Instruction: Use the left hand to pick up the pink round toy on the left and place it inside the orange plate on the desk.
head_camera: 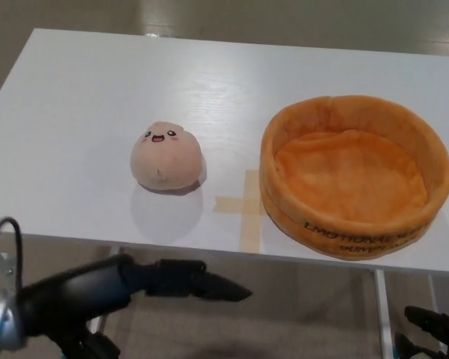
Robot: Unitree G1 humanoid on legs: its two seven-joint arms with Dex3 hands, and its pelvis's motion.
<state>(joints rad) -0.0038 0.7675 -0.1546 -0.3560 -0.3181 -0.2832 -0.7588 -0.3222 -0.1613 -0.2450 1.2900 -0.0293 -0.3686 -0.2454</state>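
Your pink round toy (pixel 166 157) sits on the white desk (pixel 75 112), left of centre and nearer the front edge than the back, its face turned up toward you. The orange plate (pixel 355 173) stands well apart from it toward the right edge, empty, with a cross of tape (pixel 243 206) on the surface between them.

Your left hand (pixel 191 279) is above desk height, just short of the front edge, in front of the toy, fingers stretched forward and holding nothing. Keep it clear of that edge as you go forward, or the knuckles may catch the desk. Come in from the front-left, spread the thumb from the two fingers, and straddle the widest part of the toy low down; it looks soft, so close firmly enough to dent it slightly.

Your right hand (pixel 432 329) waits low off the front right corner; whether it is clenched I cannot tell.
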